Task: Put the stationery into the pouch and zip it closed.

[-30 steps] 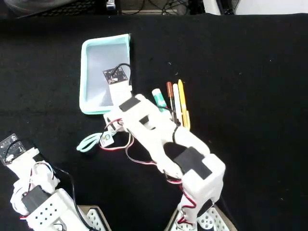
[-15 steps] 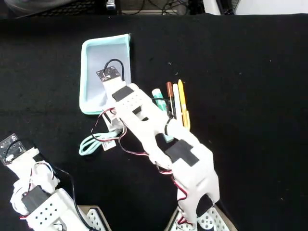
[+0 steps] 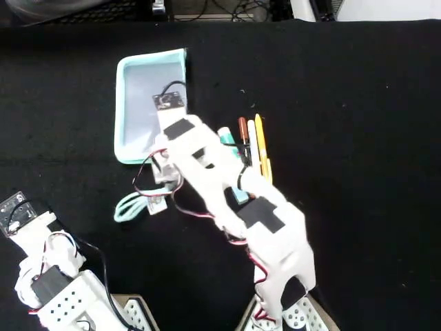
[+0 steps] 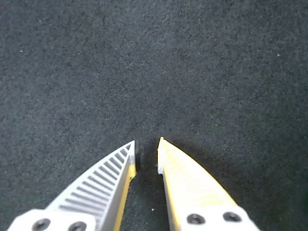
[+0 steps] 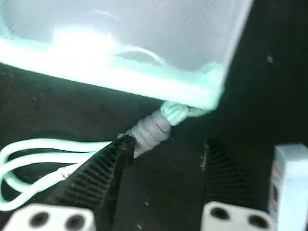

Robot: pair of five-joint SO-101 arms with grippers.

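The teal mesh pouch (image 3: 141,96) lies flat at the back left of the black table. Its grey zip pull (image 5: 150,129) hangs off the teal corner (image 5: 202,98), with a looped teal cord (image 3: 131,205) trailing toward the front. My right gripper (image 5: 167,144) is open at that corner, one fingertip touching the pull, nothing clamped. Pens (image 3: 253,146) and a teal-capped stick (image 3: 227,138) lie to the right of the right arm (image 3: 227,193). A white eraser (image 5: 288,185) sits beside one finger. My left gripper (image 4: 146,143) rests over bare cloth at the front left, fingertips almost together, holding nothing.
The left arm's base (image 3: 48,283) stands at the front left corner. Black cloth (image 3: 358,138) covers the table, with open room to the right of the pens. Cables and equipment line the far edge (image 3: 207,10).
The right arm's wrist swung slightly left over the pouch, then back right and a little farther away. The teal cord loop shifted a bit. The left arm stayed still.
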